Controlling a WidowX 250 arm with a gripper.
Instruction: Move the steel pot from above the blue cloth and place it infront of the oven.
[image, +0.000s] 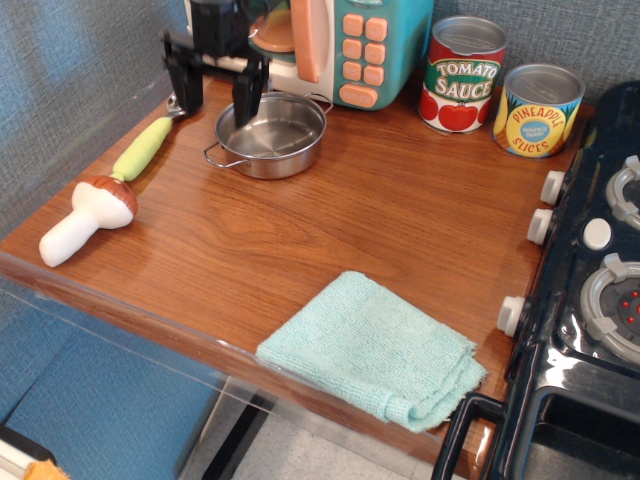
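The steel pot (272, 134) stands on the wooden counter right in front of the toy oven (340, 45), whose cream front, teal panel and salmon buttons show at the top. My gripper (216, 92) hangs over the pot's far left rim with its two black fingers spread wide apart, open and holding nothing. The blue cloth (372, 348) lies bare and slightly rumpled near the counter's front edge, far from the pot.
A green-handled spoon (150, 140) and a toy mushroom (88, 215) lie at the left. A tomato sauce can (461, 74) and a pineapple can (539, 109) stand at the back right. The black stove (590, 290) with white knobs fills the right side.
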